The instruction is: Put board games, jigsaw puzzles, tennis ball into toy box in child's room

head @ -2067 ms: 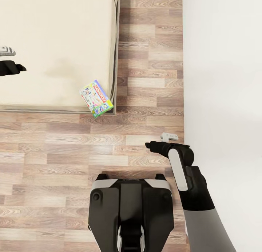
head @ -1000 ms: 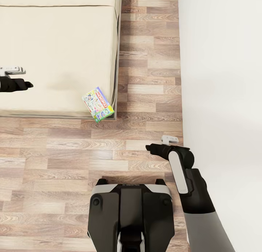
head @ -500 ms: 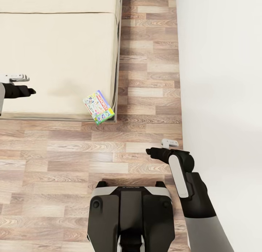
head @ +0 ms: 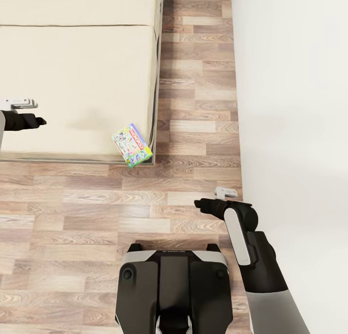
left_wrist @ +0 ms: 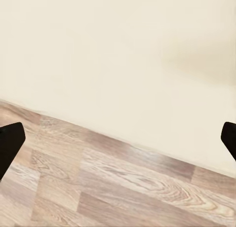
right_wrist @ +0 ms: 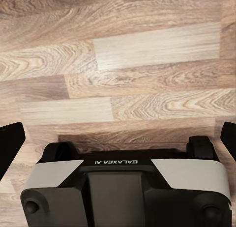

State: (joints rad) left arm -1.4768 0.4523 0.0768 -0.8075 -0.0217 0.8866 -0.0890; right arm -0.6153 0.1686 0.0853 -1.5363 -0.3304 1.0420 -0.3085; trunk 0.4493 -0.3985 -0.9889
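Beige mattress of the bed sits lower in the head view than it did two seconds ago, with its section seam now showing near the top, and the board game has slid down with it; since the wood-plank floor and the white wall shifted the same way, I read this as the camera and base moving, not the things. Relative to the bed, the game has not moved: the green-topped printed box lies flat at the mattress's near corner, beside the edge that meets the floor strip. The left pincer has crept a little further into the picture over the mattress, well apart from the game; the left wrist view shows its two dark fingertips spread wide with nothing between them, above the mattress edge and floor. The right pincer hangs over the floor ahead of the robot's base, its fingertips likewise spread wide and empty in the right wrist view. For the task, this looks like the approach stage: no toy is held, and the game on the bed is not yet within either pincer's reach.
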